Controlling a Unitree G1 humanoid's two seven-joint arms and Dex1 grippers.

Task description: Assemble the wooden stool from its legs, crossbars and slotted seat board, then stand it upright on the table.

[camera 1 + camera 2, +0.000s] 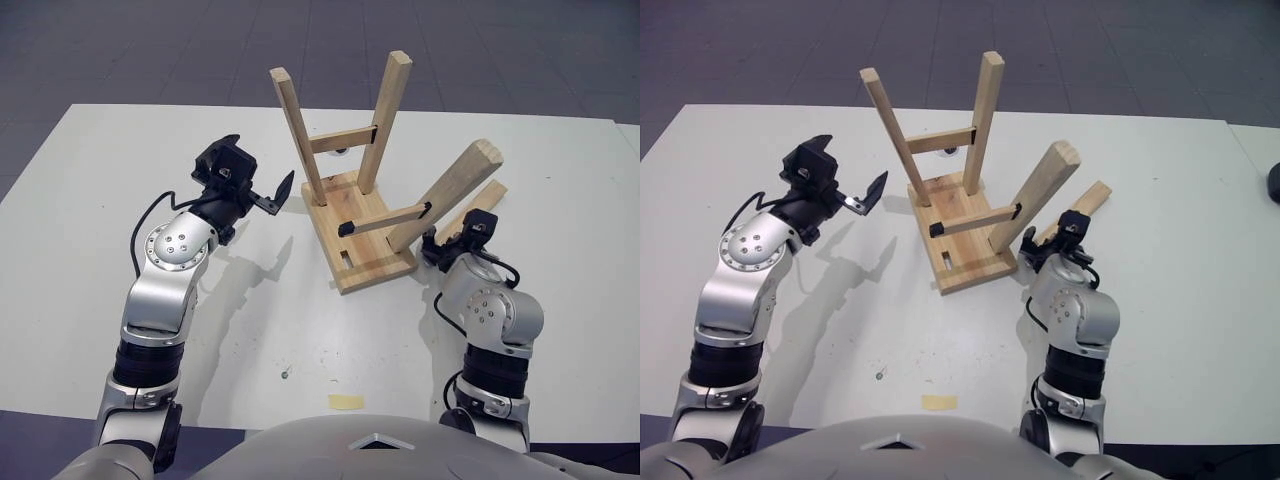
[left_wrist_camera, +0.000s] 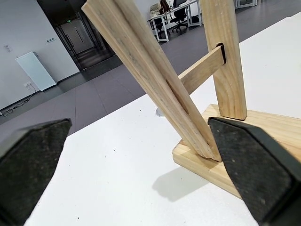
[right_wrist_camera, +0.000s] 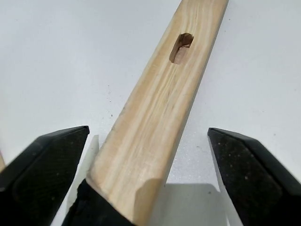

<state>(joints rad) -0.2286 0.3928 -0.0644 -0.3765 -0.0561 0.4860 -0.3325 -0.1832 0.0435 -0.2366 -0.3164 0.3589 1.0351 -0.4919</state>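
The slotted seat board (image 1: 372, 262) lies flat mid-table. Two legs (image 1: 298, 130) stand in it at the back, joined by a crossbar (image 1: 340, 139). A third leg (image 1: 452, 188) leans out of the board's right side with a second crossbar (image 1: 385, 220) fixed to it. A loose leg (image 3: 164, 94) with a mortise hole lies flat on the table to the right. My right gripper (image 1: 456, 235) is open and straddles that leg's near end, fingers (image 3: 47, 165) clear of it. My left gripper (image 1: 255, 170) is open in the air, just left of the back-left leg (image 2: 150, 70).
The white table (image 1: 90, 180) has free room on its left and at the front. A strip of yellow tape (image 1: 346, 402) and a small dark speck (image 1: 286, 375) lie near the front edge. A dark object (image 1: 1272, 185) sits at the far right.
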